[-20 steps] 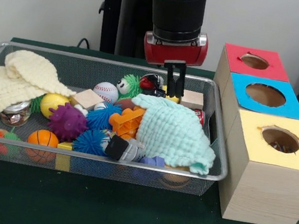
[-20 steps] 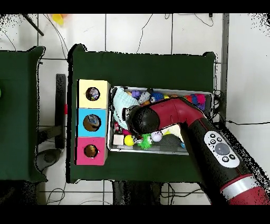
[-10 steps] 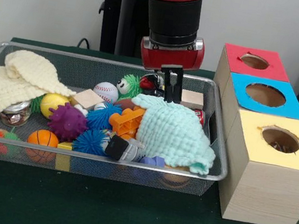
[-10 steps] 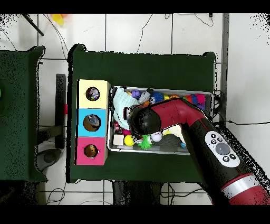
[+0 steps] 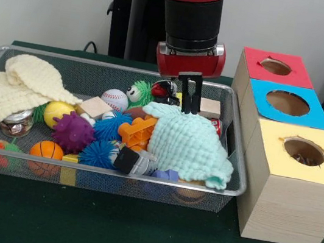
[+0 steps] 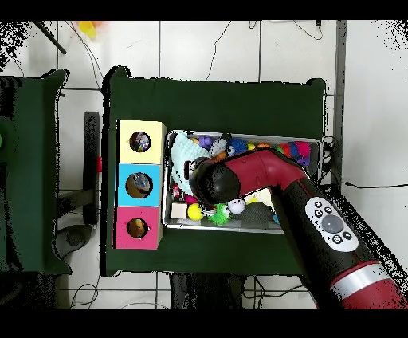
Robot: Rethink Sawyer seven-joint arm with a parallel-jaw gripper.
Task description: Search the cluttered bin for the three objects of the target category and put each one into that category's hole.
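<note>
1. The gripper [image 5: 187, 109] hung over the far right part of the wire bin [image 5: 233, 188], its two fingers close together with only a thin gap and nothing visibly between them; I took it for clenched and empty. Its tips stood at the back edge of the mint cloth [image 5: 190, 146], just beside a wooden block [image 5: 208, 108].

2. I could not tell which category was wanted. The likely candidates, such as the baseball [image 5: 115, 99], purple spiky ball [image 5: 73, 132] and small basketball [image 5: 47, 150], all lay in the bin, none in a hole.

3. The risk, as I judged it: going down there, the fingers could snag the cloth and drag it over the toys, or knock the block aside.

4. The front view showed the fingers and the heap's layers. From overhead, the arm [image 6: 263, 171] hid the gripper, but all three holes of the boxes [image 6: 140, 183] showed, with something inside each.
</note>
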